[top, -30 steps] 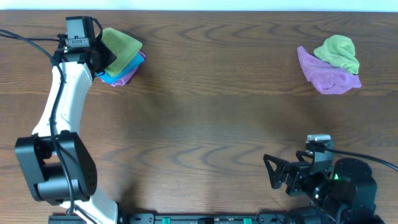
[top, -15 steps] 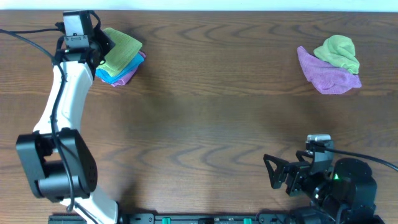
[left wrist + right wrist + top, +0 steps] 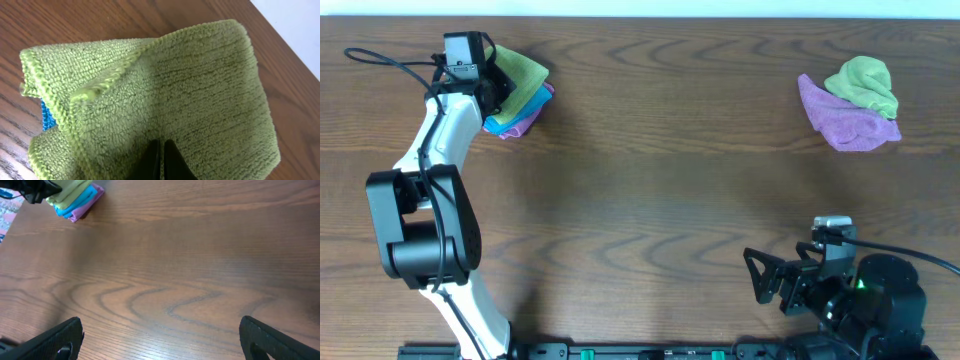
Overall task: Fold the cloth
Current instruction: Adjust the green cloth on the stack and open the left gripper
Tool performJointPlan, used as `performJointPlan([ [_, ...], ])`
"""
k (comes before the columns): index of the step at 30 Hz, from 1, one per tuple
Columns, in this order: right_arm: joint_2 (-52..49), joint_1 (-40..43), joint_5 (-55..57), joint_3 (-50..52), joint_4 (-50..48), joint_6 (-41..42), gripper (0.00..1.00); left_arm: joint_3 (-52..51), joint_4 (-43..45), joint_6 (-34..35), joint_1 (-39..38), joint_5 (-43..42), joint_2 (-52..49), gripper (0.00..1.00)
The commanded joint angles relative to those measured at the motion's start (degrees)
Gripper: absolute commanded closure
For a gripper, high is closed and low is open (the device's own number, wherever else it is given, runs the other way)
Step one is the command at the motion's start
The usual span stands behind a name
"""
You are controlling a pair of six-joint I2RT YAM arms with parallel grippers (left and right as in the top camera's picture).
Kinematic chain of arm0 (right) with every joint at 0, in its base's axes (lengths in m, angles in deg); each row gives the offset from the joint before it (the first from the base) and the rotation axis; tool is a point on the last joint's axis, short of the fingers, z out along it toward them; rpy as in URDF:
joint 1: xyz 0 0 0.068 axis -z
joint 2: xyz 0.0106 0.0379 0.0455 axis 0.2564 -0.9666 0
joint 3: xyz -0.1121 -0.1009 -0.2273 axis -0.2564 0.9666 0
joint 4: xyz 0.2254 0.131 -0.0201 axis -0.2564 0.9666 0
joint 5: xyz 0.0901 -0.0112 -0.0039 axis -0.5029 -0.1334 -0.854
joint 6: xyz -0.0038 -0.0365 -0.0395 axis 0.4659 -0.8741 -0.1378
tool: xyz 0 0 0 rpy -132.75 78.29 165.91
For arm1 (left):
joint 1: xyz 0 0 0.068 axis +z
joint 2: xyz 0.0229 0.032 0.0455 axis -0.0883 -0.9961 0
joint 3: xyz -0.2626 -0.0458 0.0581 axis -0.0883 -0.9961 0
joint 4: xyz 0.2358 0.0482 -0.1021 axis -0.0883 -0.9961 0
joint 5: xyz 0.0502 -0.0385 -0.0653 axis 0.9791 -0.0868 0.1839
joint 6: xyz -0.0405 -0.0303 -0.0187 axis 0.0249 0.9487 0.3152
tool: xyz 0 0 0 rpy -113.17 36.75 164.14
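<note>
Nearest, the right gripper [image 3: 160, 330] rested spread wide, idle. Far left, the left gripper [image 3: 161, 161] was pinched closed on the folded green cloth [image 3: 200, 90], which already lay upon the blue cloth [image 3: 45, 116]; crumpled cloths [image 3: 855, 105] lay far right.

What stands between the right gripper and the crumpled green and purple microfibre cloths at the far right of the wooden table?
Nothing visible does. Only the brown wooden table lies between the open right gripper and the crumpled green microfibre cloth, which rests on the purple microfibre cloth.
</note>
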Motion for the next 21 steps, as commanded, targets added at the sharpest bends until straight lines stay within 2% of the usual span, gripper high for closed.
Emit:
performJointPlan([
  [1,0.2,0.46,-0.35,0.33,-0.09,0.81,0.01,1.22,-1.14,0.24,0.13,0.61,-0.15,0.94],
  [16,0.2,0.46,-0.33,0.33,-0.09,0.81,0.01,1.9,-2.47,-1.38,0.15,1.27,-0.09,0.93],
  [21,0.2,0.46,-0.35,0.33,-0.09,0.81,0.01,3.93,-2.84,-4.61,0.15,1.25,2.91,0.77],
])
